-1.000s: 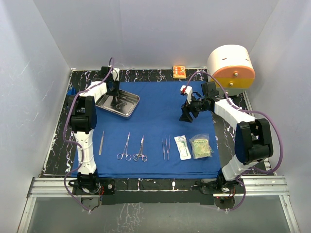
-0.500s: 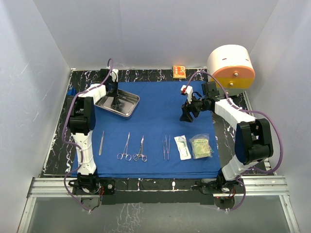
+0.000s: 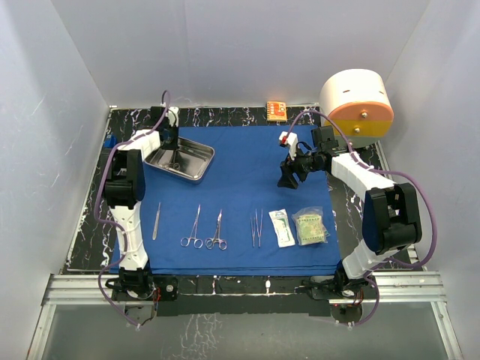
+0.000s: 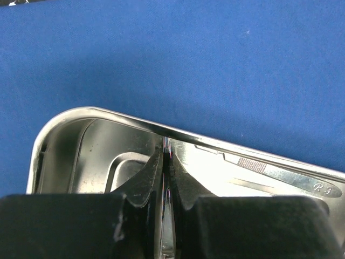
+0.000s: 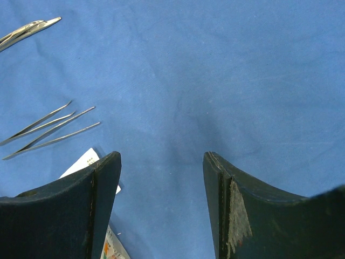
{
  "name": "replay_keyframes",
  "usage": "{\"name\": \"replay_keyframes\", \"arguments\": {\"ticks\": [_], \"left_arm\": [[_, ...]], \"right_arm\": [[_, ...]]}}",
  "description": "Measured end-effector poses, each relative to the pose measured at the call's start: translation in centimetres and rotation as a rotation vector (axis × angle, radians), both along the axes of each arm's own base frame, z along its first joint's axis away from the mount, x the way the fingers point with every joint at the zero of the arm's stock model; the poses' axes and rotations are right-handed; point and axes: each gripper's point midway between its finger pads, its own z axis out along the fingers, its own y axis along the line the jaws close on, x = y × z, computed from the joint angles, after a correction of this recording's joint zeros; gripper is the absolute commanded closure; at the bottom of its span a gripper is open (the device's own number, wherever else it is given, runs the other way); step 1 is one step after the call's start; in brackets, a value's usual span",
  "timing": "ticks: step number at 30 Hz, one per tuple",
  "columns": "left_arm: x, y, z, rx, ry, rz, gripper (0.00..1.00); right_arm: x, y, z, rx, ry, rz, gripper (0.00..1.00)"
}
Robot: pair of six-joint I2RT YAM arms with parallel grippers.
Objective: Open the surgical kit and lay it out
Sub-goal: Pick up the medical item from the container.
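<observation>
The royal-blue cloth [image 3: 247, 157] of the surgical kit lies spread flat. On its far left stands the steel tray [image 3: 196, 171], with a flat metal handle [image 4: 285, 175] lying inside. My left gripper [image 3: 171, 144] reaches into the tray [image 4: 108, 113] and is shut [image 4: 167, 148] on a thin metal instrument [image 4: 166, 183], seen edge-on. Along the near edge lie a slim tool [image 3: 157, 220], two ring-handled forceps [image 3: 193, 229] [image 3: 217, 231], tweezers [image 3: 256, 227] and two packets [image 3: 282, 227] [image 3: 310, 226]. My right gripper [image 3: 287, 178] hovers open [image 5: 161, 155] over bare cloth, tweezers [image 5: 48, 129] to its left.
A big cream-and-orange cylinder [image 3: 358, 101] stands at the far right corner. A small orange box [image 3: 276, 110] lies beyond the cloth's far edge. White walls close in the black marbled table [image 3: 90, 225] on three sides.
My left gripper has closed inside the tray, and the tray has shifted slightly toward the far left. The right arm has not moved.
</observation>
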Motion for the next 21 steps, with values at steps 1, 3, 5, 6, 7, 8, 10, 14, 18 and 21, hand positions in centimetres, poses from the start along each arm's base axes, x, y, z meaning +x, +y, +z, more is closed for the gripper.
{"name": "replay_keyframes", "arguments": {"ticks": [1,3,5,6,7,8,10,14,18,21], "left_arm": [[0.0,0.08,0.05,-0.001,0.001,0.001,1.0],[-0.08,0.29,0.16,0.001,0.009,0.002,1.0],[-0.18,0.59,0.23,0.003,0.019,0.006,1.0],[-0.24,0.79,0.25,0.005,0.025,0.007,1.0],[-0.25,0.89,0.3,0.006,0.027,0.006,1.0],[-0.34,1.02,0.32,0.004,0.032,0.006,1.0],[-0.46,1.05,0.33,-0.003,0.039,0.0,1.0],[-0.51,0.84,0.37,-0.019,0.041,-0.015,1.0],[-0.53,0.65,0.43,-0.026,0.04,-0.029,1.0],[-0.53,0.54,0.46,-0.03,0.039,-0.038,1.0]], "right_arm": [[0.0,0.0,0.0,0.0,0.0,0.0,0.4],[0.0,0.0,0.0,0.0,0.0,0.0,0.4],[0.0,0.0,0.0,0.0,0.0,0.0,0.4],[0.0,0.0,0.0,0.0,0.0,0.0,0.4],[0.0,0.0,0.0,0.0,0.0,0.0,0.4],[0.0,0.0,0.0,0.0,0.0,0.0,0.4],[0.0,0.0,0.0,0.0,0.0,0.0,0.4],[0.0,0.0,0.0,0.0,0.0,0.0,0.4],[0.0,0.0,0.0,0.0,0.0,0.0,0.4],[0.0,0.0,-0.01,0.0,0.001,0.0,0.4]]}}
